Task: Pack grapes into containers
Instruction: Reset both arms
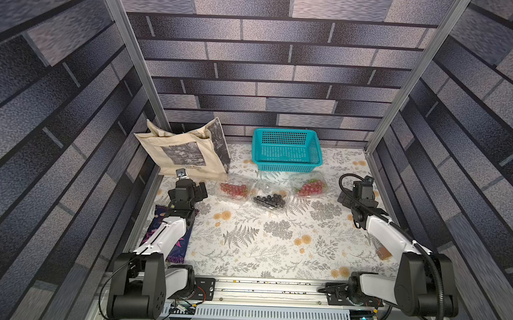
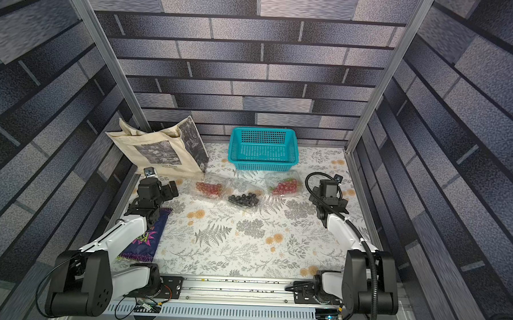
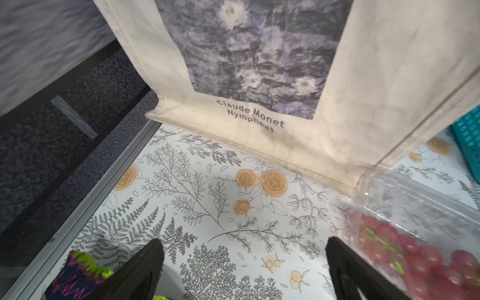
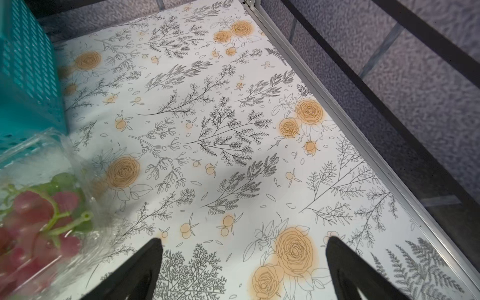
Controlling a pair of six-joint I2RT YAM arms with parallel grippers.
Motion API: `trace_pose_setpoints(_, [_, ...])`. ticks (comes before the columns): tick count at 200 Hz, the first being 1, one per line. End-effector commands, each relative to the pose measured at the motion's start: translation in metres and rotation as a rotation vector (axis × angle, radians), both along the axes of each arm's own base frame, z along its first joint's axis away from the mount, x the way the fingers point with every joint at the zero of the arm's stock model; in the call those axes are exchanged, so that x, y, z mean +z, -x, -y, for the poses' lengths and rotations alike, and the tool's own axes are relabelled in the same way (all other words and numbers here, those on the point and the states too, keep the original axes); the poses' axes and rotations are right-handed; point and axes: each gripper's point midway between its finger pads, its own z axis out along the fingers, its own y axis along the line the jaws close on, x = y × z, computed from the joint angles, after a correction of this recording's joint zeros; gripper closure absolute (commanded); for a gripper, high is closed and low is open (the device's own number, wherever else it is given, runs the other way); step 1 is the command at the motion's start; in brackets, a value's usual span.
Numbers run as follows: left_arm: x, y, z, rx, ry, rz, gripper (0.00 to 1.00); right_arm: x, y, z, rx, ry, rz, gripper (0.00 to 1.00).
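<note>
Three clear containers lie in a row in front of the basket in both top views. The left container holds red grapes. The middle container holds dark blue-black grapes. In the right container lie red grapes with green stems. My left gripper hovers open just left of the left container, facing the tote bag, with only tablecloth between its fingers. My right gripper stands open to the right of the right container, holding nothing.
A beige tote bag leans at the back left. A teal basket stands at the back centre. A dark snack packet lies under the left arm. A small brown item lies by the right arm. Aluminium rails edge the table.
</note>
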Motion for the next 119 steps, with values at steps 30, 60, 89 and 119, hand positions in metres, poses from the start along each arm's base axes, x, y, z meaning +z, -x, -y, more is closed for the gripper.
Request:
trace_pose_setpoints(30, [-0.011,-0.013,-0.018,0.046,0.030,0.116,0.00,0.022,-0.023,-0.025,0.179,-0.018,0.257,0.00])
trace_pose_setpoints(60, [-0.010,-0.024,-0.024,0.019,0.063,0.155,0.00,0.007,-0.030,-0.031,0.235,0.038,0.279,0.00])
trace_pose_setpoints(89, [-0.013,-0.024,-0.027,-0.002,0.094,0.186,0.00,0.008,-0.030,-0.031,0.252,0.093,0.355,0.00])
trace_pose_setpoints(119, [-0.011,-0.023,-0.006,-0.104,0.051,0.239,0.00,-0.010,-0.031,-0.033,0.253,0.104,0.437,0.00])
